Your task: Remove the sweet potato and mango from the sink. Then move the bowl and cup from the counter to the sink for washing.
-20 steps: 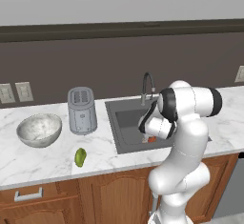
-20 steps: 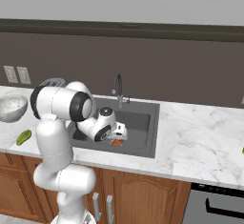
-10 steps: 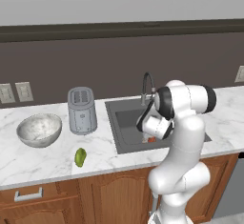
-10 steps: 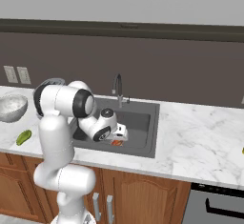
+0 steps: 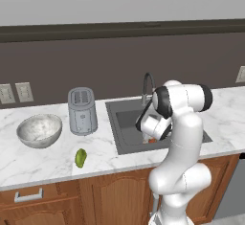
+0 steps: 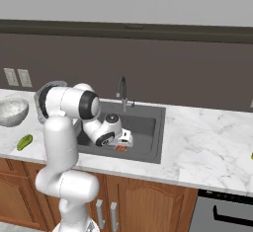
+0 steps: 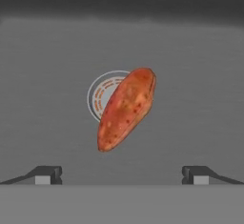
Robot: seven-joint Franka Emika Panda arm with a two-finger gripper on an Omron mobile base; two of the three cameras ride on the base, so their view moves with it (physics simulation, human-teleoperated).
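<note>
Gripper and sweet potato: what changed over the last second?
The gripper has sunk slightly deeper into the sink, jaws open and apart from the sweet potato, nothing grasped. The sweet potato stays on the basin floor; mango and bowl stay on the counter.

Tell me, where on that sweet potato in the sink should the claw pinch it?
Probably across the thick middle of the sweet potato, coming straight down from above. It lies flat and slanted over the drain on the sink floor, so the open gripper would likely need a small twist to span its narrow width.
</note>
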